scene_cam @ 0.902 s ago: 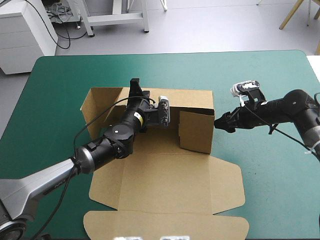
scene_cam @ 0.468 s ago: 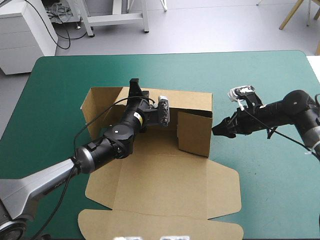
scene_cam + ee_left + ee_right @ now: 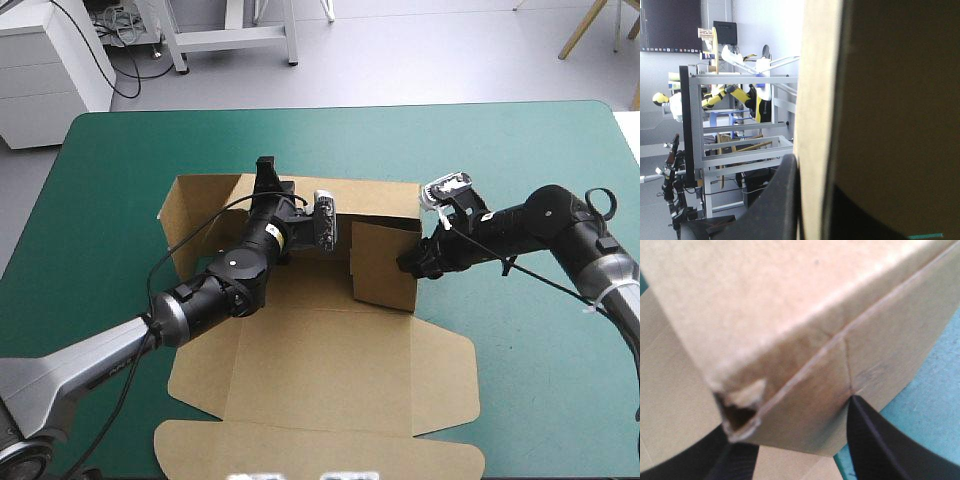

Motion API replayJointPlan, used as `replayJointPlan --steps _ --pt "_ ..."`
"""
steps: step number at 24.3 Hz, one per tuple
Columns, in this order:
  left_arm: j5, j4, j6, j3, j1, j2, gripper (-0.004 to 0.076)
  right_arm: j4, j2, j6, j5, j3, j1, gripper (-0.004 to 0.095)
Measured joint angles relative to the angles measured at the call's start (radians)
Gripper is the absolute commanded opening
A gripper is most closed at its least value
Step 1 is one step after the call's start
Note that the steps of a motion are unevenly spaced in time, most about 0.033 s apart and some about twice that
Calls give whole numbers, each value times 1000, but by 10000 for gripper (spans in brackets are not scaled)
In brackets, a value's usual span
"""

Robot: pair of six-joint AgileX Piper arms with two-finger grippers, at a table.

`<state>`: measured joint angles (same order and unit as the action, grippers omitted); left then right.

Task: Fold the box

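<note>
Brown board, the box [image 3: 330,360] lies in the middle of the teal-green cover [image 3: 530,400], partly raised. Its far wall [image 3: 370,195] stands up, a right-hand wall [image 3: 385,270] stands at an angle to it, and the lid [image 3: 320,450] lies flat toward the table's near edge.

The left gripper [image 3: 266,172] sits on top of the far wall near its left end. In its own wrist view the wall's pale edge runs up between the fingers. One black finger [image 3: 775,205] lies against the outer face, and the other seems to press the shadowed inner face, so the pincer is clamped narrow on the board.

The right gripper [image 3: 412,262] is at the outer corner of the right-hand wall. In its wrist view the fingers [image 3: 875,445] stand wide, the folded corner between them. One is on the teal-green side and the other over the box's flat floor. Whether they press the board I cannot tell.
</note>
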<state>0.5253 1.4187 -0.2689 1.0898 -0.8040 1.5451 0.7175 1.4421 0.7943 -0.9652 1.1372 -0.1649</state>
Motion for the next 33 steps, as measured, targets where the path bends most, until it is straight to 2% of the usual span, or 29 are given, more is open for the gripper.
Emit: replayJointPlan --steps 2,3,11,13,15,17,22,24,27,33 --pt "22 0 0 0 0 0 -10 -15 0 -5 16 -1 -13 3" --pt "28 -1 0 0 1 0 -9 -18 0 -6 16 -1 -15 -16" --pt "39 13 -28 -1 1 2 -6 -26 -6 1 33 -1 -16 -19" --pt "39 13 -29 -1 1 1 46 -26 -6 1 33 -1 -16 -19" --pt "37 9 -35 -1 1 -7 165 -27 -6 1 34 -1 -16 -19" --pt "31 3 -54 -1 1 -22 338 -26 -6 1 34 -1 -16 -19" --pt "31 1 -59 -2 1 -39 568 -27 -6 1 32 -1 -16 -19" --pt "38 1 -60 -1 -6 -44 613 -27 -6 0 32 -1 -16 -19" --pt "58 3 -62 0 -45 -55 615 -47 -7 -29 44 0 -18 -19" --pt "79 7 -67 2 -151 -95 615 -236 -5 -209 48 77 -26 -19"
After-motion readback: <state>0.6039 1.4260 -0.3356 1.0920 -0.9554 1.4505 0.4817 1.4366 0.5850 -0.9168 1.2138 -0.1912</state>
